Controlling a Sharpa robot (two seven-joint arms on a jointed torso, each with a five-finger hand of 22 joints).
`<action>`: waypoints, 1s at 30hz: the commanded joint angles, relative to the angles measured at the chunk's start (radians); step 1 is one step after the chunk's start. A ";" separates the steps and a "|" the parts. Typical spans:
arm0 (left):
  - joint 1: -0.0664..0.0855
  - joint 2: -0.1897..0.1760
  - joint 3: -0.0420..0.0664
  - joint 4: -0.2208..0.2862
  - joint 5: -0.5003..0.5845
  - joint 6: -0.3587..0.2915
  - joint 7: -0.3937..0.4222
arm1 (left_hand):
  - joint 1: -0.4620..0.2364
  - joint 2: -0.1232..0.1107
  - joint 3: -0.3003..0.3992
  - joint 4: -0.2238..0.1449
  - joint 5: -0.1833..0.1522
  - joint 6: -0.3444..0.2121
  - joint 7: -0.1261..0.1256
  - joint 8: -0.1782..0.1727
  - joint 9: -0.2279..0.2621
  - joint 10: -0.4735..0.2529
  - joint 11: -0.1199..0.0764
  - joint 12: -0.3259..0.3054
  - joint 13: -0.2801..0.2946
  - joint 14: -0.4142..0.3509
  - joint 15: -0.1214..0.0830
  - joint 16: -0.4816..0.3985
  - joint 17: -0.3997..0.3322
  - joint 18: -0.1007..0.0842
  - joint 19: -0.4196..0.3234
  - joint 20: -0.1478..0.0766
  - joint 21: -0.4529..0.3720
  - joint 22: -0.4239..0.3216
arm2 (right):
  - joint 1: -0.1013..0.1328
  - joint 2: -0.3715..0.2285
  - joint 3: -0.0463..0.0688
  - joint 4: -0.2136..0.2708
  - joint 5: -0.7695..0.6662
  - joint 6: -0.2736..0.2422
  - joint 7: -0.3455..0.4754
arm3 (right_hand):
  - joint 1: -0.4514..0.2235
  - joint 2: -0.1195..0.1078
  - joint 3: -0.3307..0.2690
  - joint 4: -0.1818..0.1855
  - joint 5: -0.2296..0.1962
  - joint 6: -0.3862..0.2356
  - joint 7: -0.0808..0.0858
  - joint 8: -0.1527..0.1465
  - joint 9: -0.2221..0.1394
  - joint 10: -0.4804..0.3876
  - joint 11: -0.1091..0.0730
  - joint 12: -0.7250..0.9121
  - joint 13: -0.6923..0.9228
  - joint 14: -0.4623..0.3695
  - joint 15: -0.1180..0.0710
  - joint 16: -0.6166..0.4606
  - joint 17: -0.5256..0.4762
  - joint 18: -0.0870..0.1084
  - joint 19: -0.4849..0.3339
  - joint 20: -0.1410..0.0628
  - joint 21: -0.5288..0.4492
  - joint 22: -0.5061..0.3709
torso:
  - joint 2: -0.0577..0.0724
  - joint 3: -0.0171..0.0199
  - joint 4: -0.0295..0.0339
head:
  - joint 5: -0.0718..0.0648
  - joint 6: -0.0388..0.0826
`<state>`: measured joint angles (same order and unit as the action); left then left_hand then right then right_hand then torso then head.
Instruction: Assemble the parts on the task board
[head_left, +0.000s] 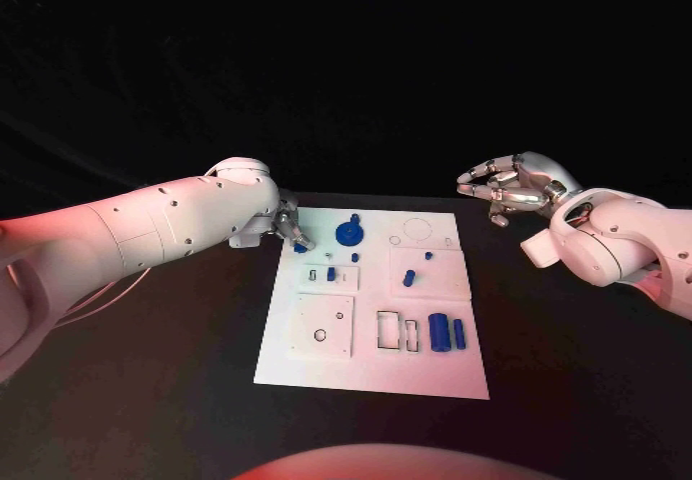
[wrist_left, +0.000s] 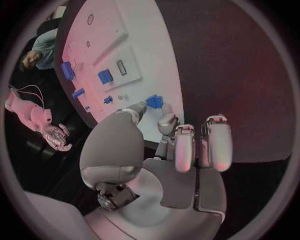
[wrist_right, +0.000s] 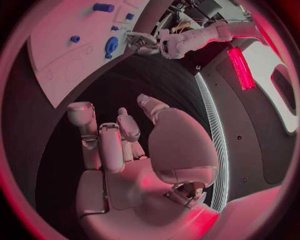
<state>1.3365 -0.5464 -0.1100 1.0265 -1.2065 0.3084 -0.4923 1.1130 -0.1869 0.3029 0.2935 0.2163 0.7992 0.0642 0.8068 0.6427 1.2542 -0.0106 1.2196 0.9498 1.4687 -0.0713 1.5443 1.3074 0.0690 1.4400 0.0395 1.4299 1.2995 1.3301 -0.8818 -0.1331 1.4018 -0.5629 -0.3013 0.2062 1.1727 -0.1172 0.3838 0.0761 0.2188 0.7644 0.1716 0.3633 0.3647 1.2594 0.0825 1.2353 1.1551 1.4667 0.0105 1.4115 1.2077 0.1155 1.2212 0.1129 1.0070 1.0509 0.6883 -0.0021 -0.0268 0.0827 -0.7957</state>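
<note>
The white task board (head_left: 372, 360) lies in the middle of the black table. My left hand (head_left: 289, 232) is at the board's far left corner and holds thumb and a fingertip open around a small blue part (wrist_left: 154, 101), at the board's edge (wrist_left: 169, 75). On the board stand a round blue part (head_left: 348, 233), several small blue pieces such as one (head_left: 410, 277) near the middle, and two blue cylinders (head_left: 438, 331) at the near right. My right hand (head_left: 508, 188) hovers beyond the board's far right corner, fingers half curled and apart, holding nothing.
The board carries raised white plates (head_left: 320, 325) and outlined slots (head_left: 394, 330). Black table (head_left: 577, 360) surrounds it on both sides. In the right wrist view the board (wrist_right: 69, 55) and my left hand (wrist_right: 140, 39) appear beyond my right hand's fingers (wrist_right: 112, 145).
</note>
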 joint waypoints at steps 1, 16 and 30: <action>0.000 0.001 0.000 0.002 -0.019 -0.001 -0.001 | -0.016 0.000 -0.011 0.000 -0.006 0.005 0.002 0.006 0.002 -0.003 0.005 -0.004 -0.002 0.089 0.006 -0.002 0.219 -0.009 -0.004 0.006 -0.005 -0.001 | -0.001 0.000 0.000 0.000 -0.004 0.011 0.008 | 0.002 0.000 0.000 0.007 0.005 -0.007 -0.001 0.003 0.002 -0.003 0.001 -0.004 -0.001 0.018 -0.004 -0.007 -0.001 0.020 -0.005 0.000 -0.003 -0.001 | -0.001 0.0002 -0.0005 | 0.001 0.000; 0.000 0.001 0.000 0.007 -0.050 0.031 -0.037 | -0.069 0.042 -0.112 0.001 -0.096 0.010 -0.011 0.041 0.016 0.011 -0.005 0.012 0.016 0.091 -0.003 0.003 0.227 -0.012 0.004 -0.002 0.002 0.013 | -0.002 -0.002 0.000 -0.001 -0.003 0.012 0.005 | 0.001 -0.001 0.000 0.008 0.004 -0.008 -0.001 0.003 0.002 -0.003 0.001 -0.004 -0.001 0.018 -0.004 -0.007 -0.001 0.020 -0.004 0.000 -0.003 -0.001 | 0.001 0.0004 -0.0017 | 0.000 0.001; 0.000 0.005 0.000 0.016 -0.041 0.067 -0.040 | -0.056 0.053 -0.119 -0.001 -0.102 0.010 -0.013 0.046 0.018 0.007 -0.007 0.007 0.006 0.091 -0.004 0.003 0.226 -0.011 0.003 -0.003 0.000 0.011 | -0.004 -0.003 0.000 0.000 -0.003 0.014 0.005 | 0.001 -0.001 -0.001 0.009 0.004 -0.008 -0.001 0.004 0.002 -0.001 0.001 -0.002 0.001 0.018 -0.004 -0.008 -0.002 0.020 -0.005 0.000 -0.005 -0.001 | 0.001 -0.0003 0.0002 | -0.003 -0.004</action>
<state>1.3369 -0.5443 -0.1097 1.0399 -1.2460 0.3445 -0.5283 1.0558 -0.1413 0.1918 0.2924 0.1185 0.8101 0.0534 0.8508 0.6594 1.2600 -0.0163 1.2307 0.9584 1.4686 -0.0712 1.5443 1.3074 0.0690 1.4400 0.0395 1.4298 1.3082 1.3269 -0.8845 -0.1335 1.4009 -0.5627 -0.3010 0.2057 1.1727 -0.1172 0.3810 0.0788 0.2188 0.7644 0.1716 0.3633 0.3654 1.2594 0.0825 1.2353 1.1553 1.4666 0.0106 1.4077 1.2069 0.1154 1.2212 0.1129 1.0070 1.0509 0.6894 -0.0013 -0.0280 0.0800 -0.7987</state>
